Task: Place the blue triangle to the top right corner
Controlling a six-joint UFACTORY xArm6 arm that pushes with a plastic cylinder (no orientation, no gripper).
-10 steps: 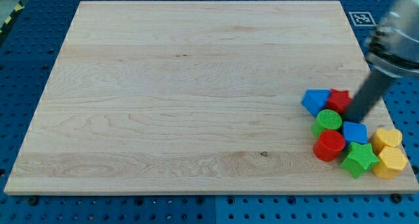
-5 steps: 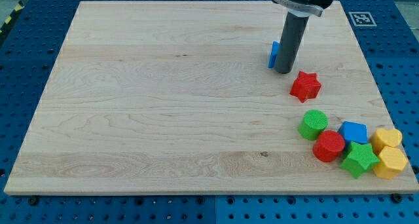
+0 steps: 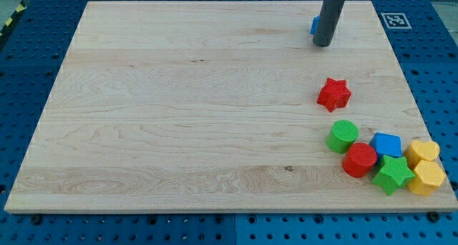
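The blue triangle sits near the view's top right, on the wooden board. Only a thin blue sliver of it shows, left of the rod; the rest is hidden behind the rod. My tip rests on the board just below and right of that sliver, touching or nearly touching the block. The rod rises out of the view's top edge.
A red star lies alone below the tip. At the bottom right stand a green cylinder, a red cylinder, a blue block, a green star and two yellow blocks.
The rod has pushed the blue triangle from the bottom-right cluster up to the top right. The red star was carried a short way up and has stayed still for the last half second.
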